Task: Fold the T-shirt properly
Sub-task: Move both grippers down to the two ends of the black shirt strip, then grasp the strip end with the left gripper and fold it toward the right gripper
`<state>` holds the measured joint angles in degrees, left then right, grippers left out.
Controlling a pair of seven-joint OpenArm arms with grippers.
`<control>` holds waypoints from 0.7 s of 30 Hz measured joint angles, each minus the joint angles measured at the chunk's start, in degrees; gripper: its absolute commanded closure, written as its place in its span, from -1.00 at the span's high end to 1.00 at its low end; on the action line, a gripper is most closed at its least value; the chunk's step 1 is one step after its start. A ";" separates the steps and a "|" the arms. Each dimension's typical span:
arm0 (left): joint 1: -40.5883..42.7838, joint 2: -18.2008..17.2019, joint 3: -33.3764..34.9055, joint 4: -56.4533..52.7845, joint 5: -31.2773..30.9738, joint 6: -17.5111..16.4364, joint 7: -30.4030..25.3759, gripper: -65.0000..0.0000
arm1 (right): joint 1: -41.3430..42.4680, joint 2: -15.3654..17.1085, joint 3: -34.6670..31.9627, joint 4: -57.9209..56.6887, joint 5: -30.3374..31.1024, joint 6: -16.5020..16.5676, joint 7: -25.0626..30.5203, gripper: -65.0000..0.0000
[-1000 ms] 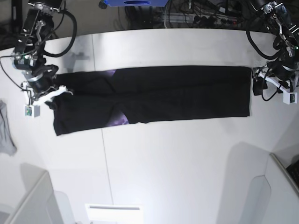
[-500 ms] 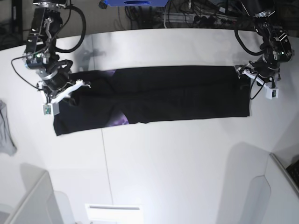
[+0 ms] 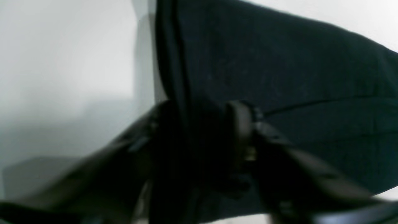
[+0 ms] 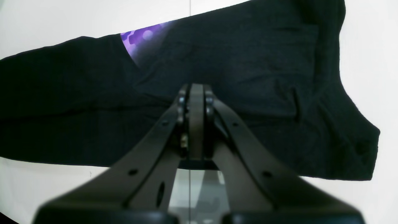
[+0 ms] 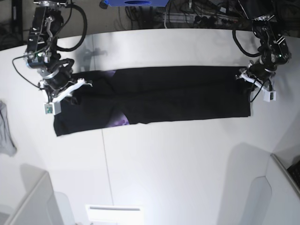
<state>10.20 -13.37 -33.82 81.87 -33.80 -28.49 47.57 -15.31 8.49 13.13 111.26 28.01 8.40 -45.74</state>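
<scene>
The black T-shirt (image 5: 178, 93) lies as a long folded strip across the white table (image 5: 178, 164). A bit of purple print (image 5: 121, 121) shows at its front edge. My right gripper (image 5: 79, 86) is over the shirt's left end. In the right wrist view it (image 4: 196, 90) is shut, with shirt (image 4: 264, 62) and print (image 4: 140, 40) below it. My left gripper (image 5: 244, 78) is at the shirt's far right corner. The blurred left wrist view shows its jaws (image 3: 199, 124) apart, with the shirt's edge (image 3: 174, 62) running between them.
A small grey cloth (image 5: 5, 131) lies at the table's left edge. White bins stand at the front left (image 5: 28, 201) and front right (image 5: 281, 187). A seam (image 5: 104, 154) runs across the table. Cables and gear (image 5: 187, 16) sit behind the far edge.
My right gripper has moved right and inward over the shirt's left end. My left gripper has moved left from beside the shirt onto its right edge. The shirt has barely shifted.
</scene>
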 measured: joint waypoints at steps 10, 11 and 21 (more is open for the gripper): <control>0.15 -0.13 -0.28 -0.09 0.13 0.11 0.42 -1.00 | 0.02 -0.02 0.00 0.00 0.02 0.00 0.02 -1.00; 0.15 -0.09 -0.96 -0.09 0.31 0.09 0.79 -1.00 | 0.00 0.00 0.00 0.00 0.00 0.00 0.02 -1.00; 1.60 -0.02 -8.59 6.47 2.08 0.61 2.40 -1.00 | 0.00 0.00 -0.02 0.00 0.02 0.00 -0.02 -1.00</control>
<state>11.79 -13.39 -42.41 88.33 -31.73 -27.88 49.98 -15.31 8.49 13.10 111.26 28.03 8.40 -45.76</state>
